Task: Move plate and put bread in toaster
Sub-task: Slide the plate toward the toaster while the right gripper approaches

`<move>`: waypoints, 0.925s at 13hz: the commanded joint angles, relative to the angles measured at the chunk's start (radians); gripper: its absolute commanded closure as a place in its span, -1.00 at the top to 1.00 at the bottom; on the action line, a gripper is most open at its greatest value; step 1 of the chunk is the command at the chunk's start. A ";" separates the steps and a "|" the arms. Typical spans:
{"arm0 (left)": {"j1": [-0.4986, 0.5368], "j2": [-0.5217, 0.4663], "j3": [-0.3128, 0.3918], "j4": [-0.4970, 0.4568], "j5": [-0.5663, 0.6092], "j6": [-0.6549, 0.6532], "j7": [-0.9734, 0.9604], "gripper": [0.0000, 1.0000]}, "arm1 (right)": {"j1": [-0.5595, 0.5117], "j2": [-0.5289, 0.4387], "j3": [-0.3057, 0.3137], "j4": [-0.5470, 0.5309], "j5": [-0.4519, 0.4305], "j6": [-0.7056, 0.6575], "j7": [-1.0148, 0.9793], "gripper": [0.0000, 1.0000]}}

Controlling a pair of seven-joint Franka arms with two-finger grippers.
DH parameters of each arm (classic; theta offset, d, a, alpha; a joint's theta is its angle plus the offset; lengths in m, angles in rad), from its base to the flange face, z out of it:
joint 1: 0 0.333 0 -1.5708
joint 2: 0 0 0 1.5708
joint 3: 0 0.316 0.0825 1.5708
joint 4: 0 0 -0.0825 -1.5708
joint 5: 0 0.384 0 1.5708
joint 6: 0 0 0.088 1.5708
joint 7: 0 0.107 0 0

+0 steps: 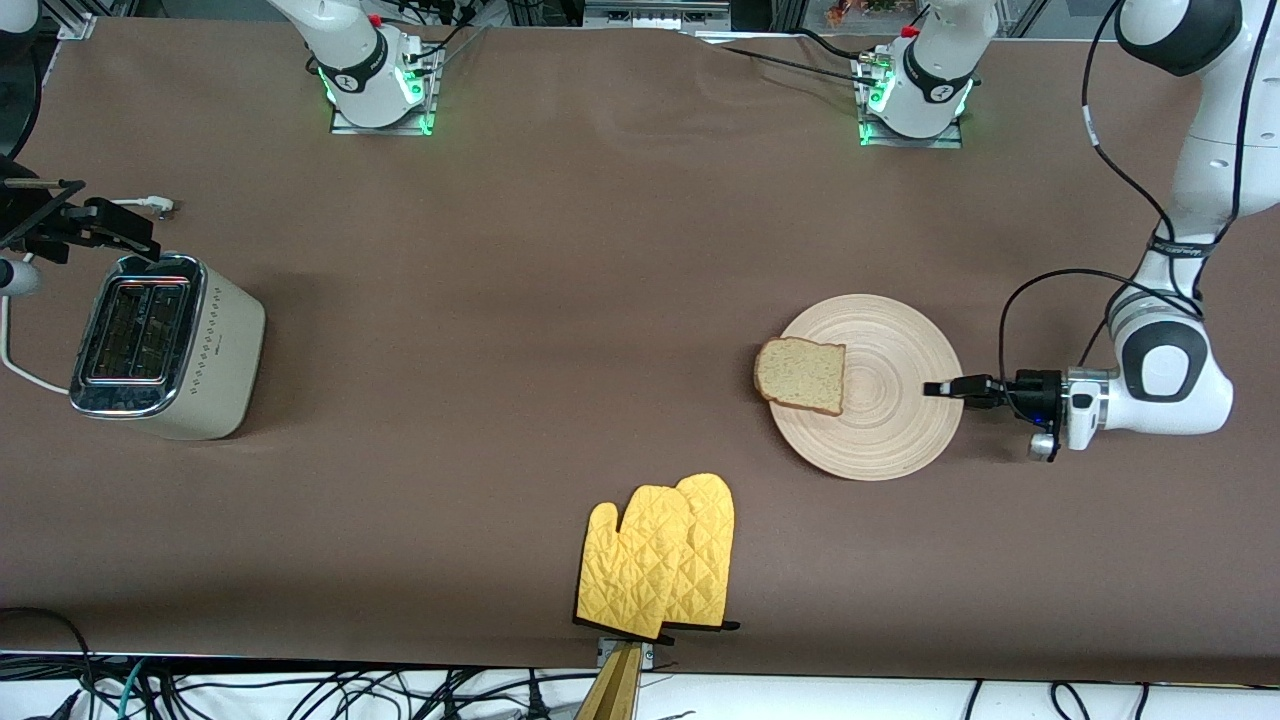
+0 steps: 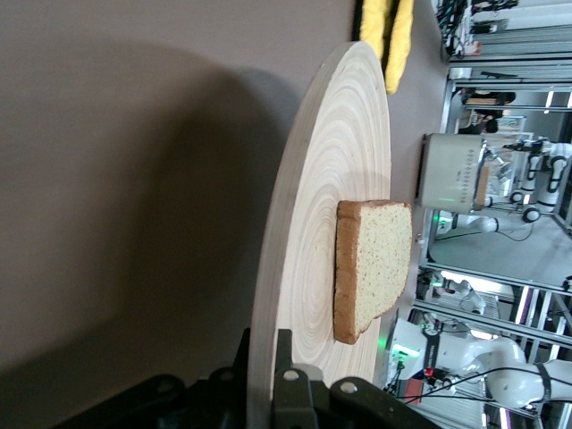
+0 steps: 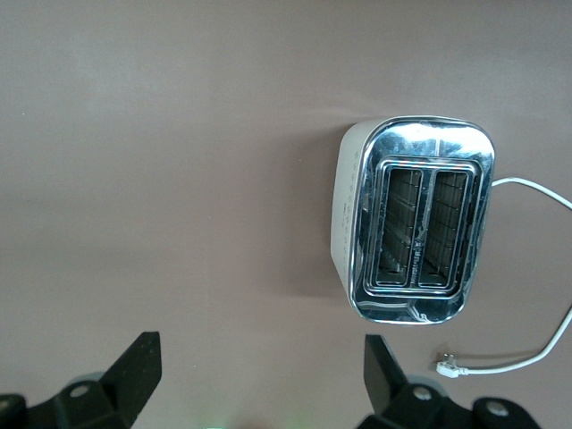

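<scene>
We are clamping left gripper [image 1: 945,388] jaws on plate [image 1: 890,420] rim; bread [image 1: 801,374] overhangs edge, so we should carry plate level, off the table. Right gripper [image 3: 259,380] is waiting over toaster [image 1: 165,345], jaws apart.

You see a pale wooden plate [image 1: 890,420] marked with concentric ring grain. On it the bread [image 1: 801,374] is light brown, speckled, with a darker crust. The toaster [image 1: 165,345] is cream-beige with rows of small dots on its side, a shiny chrome top and a white cord [image 3: 527,357]. You have two yellow oven mitts [image 1: 660,560], diamond-quilted, trimmed in black. The table [image 1: 520,300] is plain matt brown. Both grippers show black fingers [image 3: 134,366].
</scene>
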 commanded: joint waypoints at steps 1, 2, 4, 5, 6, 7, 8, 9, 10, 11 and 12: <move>-0.024 -0.037 -0.029 -0.028 -0.101 -0.018 -0.008 -1.00 | -0.003 0.013 0.000 0.000 0.011 0.005 0.012 1.00; -0.060 -0.043 -0.029 -0.041 -0.166 -0.018 -0.008 -1.00 | -0.005 0.016 -0.001 -0.003 0.011 0.004 0.012 1.00; -0.188 -0.083 0.011 -0.069 -0.294 -0.005 0.003 -1.00 | -0.005 0.023 -0.001 -0.012 0.011 0.001 0.012 1.00; -0.260 -0.097 0.046 -0.074 -0.353 -0.004 0.003 -1.00 | -0.003 0.032 -0.001 -0.012 0.011 -0.003 0.013 1.00; -0.325 -0.106 0.083 -0.086 -0.418 0.001 0.004 -1.00 | -0.002 0.040 0.000 -0.012 0.011 0.001 0.013 1.00; -0.378 -0.114 0.098 -0.089 -0.447 0.036 0.004 -1.00 | 0.000 0.048 -0.001 -0.012 0.012 0.001 0.013 1.00; -0.414 -0.121 0.098 -0.106 -0.460 0.086 0.000 -1.00 | 0.000 0.056 0.000 -0.012 0.012 0.001 0.013 1.00; -0.463 -0.121 0.098 -0.112 -0.483 0.141 -0.003 -1.00 | 0.003 0.063 0.002 -0.012 0.012 0.002 0.015 1.00; -0.523 -0.121 0.101 -0.121 -0.522 0.178 0.000 -1.00 | 0.010 0.072 0.002 -0.012 0.014 0.005 0.015 1.00; -0.579 -0.121 0.115 -0.132 -0.582 0.221 -0.002 -1.00 | 0.014 0.079 0.002 -0.012 0.015 0.005 0.016 1.00; -0.630 -0.118 0.123 -0.132 -0.631 0.269 0.003 -1.00 | 0.014 0.085 0.002 -0.013 0.031 0.005 0.016 1.00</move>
